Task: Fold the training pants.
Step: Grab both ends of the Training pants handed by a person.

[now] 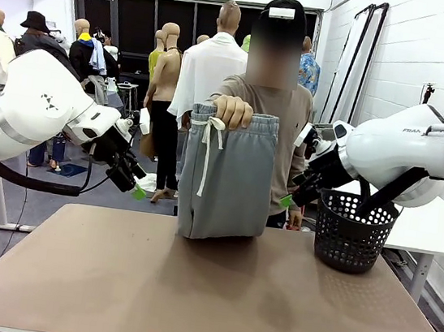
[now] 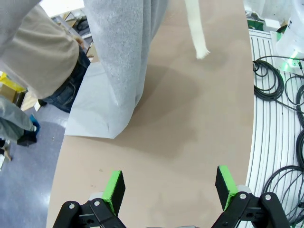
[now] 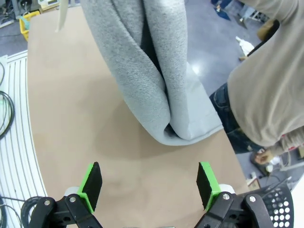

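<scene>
While both arms hang at either side of the counter [image 1: 189, 293], my left fingers [image 2: 114, 191] stand wide apart with nothing between them, green pads over bare brown surface. My right fingers [image 3: 91, 186] are spread just as wide, also empty, looking down at the same board.

Ahead of each pair hang the training pants [image 2: 124, 47], light grey and gathered into a narrow, doubled bundle. Their lower end rests on the counter near its far edge. From the right wrist view I see the thick fold curl under where it meets the surface, and a flatter, paler part reaches past the far edge.

In the front view the person's hand [image 1: 232, 111] grips the pants at the gathered waistband and holds them upright. They sit between my two arms and apart from both. The white drawstring [image 1: 205, 157] dangles down the front of the cloth.

A black perforated basket [image 1: 352, 232] stands at the counter's far right corner, just below my right arm.
</scene>
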Controlling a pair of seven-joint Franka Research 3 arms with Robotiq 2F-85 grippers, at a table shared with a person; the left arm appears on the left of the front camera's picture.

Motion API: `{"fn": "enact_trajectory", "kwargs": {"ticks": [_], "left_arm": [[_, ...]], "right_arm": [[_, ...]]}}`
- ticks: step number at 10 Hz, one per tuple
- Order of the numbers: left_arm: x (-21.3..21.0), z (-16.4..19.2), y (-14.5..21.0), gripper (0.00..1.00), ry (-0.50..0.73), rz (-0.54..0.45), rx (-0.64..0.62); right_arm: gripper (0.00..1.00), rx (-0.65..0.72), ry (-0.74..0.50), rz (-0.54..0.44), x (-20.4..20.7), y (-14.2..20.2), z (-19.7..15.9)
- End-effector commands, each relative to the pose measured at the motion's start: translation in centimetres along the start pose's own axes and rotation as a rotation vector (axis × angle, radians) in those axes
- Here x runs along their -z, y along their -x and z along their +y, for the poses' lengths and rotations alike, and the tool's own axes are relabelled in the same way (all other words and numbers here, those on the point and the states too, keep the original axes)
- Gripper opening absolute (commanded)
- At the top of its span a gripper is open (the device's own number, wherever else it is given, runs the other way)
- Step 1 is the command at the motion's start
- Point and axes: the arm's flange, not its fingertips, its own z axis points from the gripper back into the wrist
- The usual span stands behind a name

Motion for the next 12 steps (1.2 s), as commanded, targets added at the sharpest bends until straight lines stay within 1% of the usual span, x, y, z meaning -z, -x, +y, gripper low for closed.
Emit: {"fn": "enact_trajectory", "kwargs": {"ticks": [1, 2, 5, 6, 8, 9, 10, 11, 12], "left_arm": [[0.8, 1.0, 0.6, 1.00, 0.056, -0.129, 0.079], [0.9, 1.5, 0.9, 1.00, 0.074, -0.168, 0.090], [2.2, 3.6, 2.4, 1.00, 0.111, -0.267, 0.137], [2.6, 4.2, 2.7, 1.00, 0.109, -0.315, 0.161], [3.1, 4.6, 3.0, 1.00, 0.082, -0.415, 0.184], [3.1, 5.1, 3.2, 1.00, 0.060, -0.433, 0.180], [2.4, 4.9, 3.2, 1.00, 0.029, -0.409, 0.144], [2.6, 4.4, 3.0, 1.00, 0.064, -0.398, 0.169], [2.6, 4.4, 3.0, 1.00, 0.064, -0.398, 0.169]], "right_arm": [[1.00, -0.051, -0.044, -0.107, 0.3, 0.8, -1.3], [1.00, -0.082, -0.073, -0.149, 0.3, 1.1, -1.8], [1.00, -0.157, -0.127, -0.217, 1.7, 2.2, -3.7], [1.00, -0.183, -0.178, -0.267, 2.0, 2.5, -4.4], [1.00, -0.206, -0.216, -0.334, 2.7, 3.1, -5.2], [1.00, -0.194, -0.199, -0.322, 3.1, 3.0, -5.5], [1.00, -0.181, -0.189, -0.299, 2.8, 3.0, -5.3], [1.00, -0.196, -0.189, -0.324, 1.8, 2.9, -4.2], [1.00, -0.196, -0.189, -0.324, 1.8, 2.9, -4.2]]}}
